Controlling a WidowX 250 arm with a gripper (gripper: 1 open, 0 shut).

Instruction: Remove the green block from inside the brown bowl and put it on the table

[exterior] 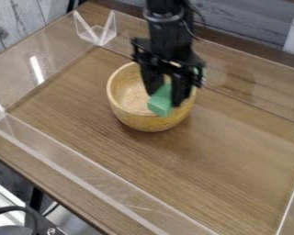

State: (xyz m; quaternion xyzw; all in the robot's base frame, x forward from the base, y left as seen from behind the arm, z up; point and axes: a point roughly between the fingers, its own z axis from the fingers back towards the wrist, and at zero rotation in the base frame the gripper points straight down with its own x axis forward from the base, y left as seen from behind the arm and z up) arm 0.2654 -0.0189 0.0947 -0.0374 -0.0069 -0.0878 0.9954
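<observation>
The green block (162,98) hangs between the black fingers of my gripper (164,95), which is shut on it and points straight down. It is lifted clear of the bottom of the brown bowl (129,115) and sits over the bowl's right part. The light-tan wooden bowl stands on the wood-grain table (100,156), a little behind its middle, and its visible inside holds nothing else. The arm rises out of the top of the view.
Low clear acrylic walls (63,165) run around the tabletop. A clear acrylic bracket (96,27) stands at the back left corner. Bare table lies in front of and to the right of the bowl.
</observation>
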